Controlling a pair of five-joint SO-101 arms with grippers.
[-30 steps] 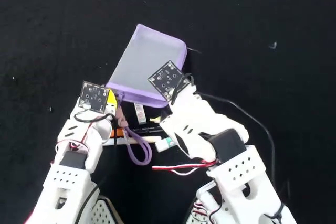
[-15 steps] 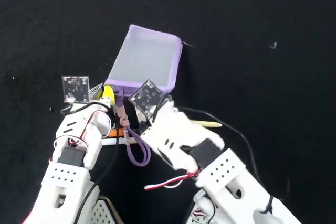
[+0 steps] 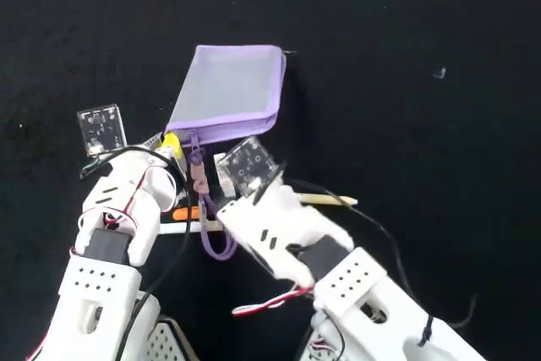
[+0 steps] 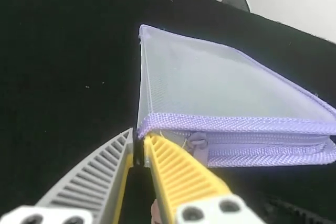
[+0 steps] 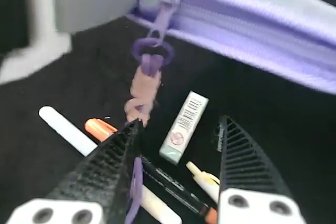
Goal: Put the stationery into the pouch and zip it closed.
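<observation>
Where the left gripper point(image 4: 138, 139) pinches, the pouch point(image 4: 220, 85) has woven edging.

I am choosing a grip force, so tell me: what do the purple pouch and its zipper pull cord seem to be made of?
The pouch looks like soft translucent mesh fabric, matte, with a fine grid; its edging is woven purple tape with visible ribbed weave. The zipper pull cord seems a soft knotted cord, perhaps fabric or rubber.

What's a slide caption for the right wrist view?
Open right gripper over loose pens, near zipper pull of purple pouch.
</observation>
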